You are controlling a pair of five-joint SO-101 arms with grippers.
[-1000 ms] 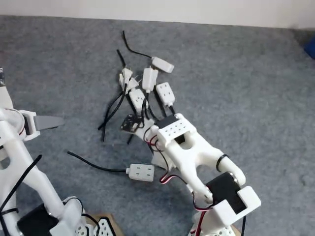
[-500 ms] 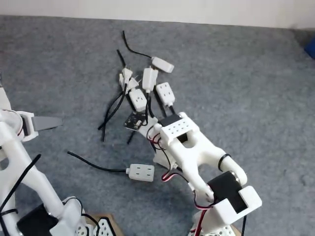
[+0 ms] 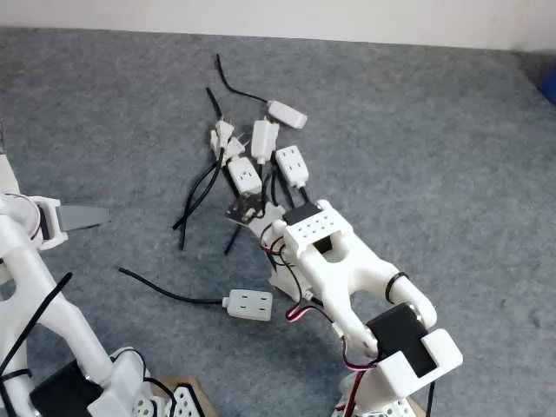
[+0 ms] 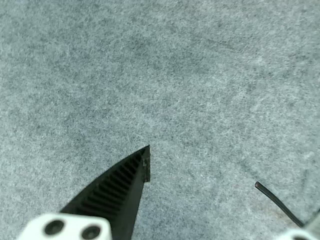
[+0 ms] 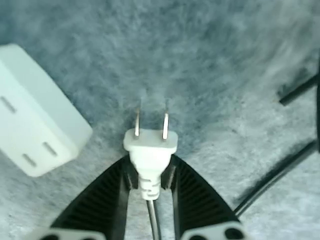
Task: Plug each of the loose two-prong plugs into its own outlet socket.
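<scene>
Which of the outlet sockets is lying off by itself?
The outlet socket between the two arms, its black cord trailing toward the left arm; the others are bunched beyond the right gripper.

Grey carpet [image 3: 452, 130], prob. white wall [image 3: 347, 17]

The right arm [image 3: 347, 261] stretches forward and low, wrist angled down. The right claw [image 5: 150, 167] is clamped on a white plug [image 5: 150, 145]. The left arm [image 3: 30, 278] stands off to the side, and the left claw [image 3: 85, 215] is spread wide, pointing inward.
</scene>
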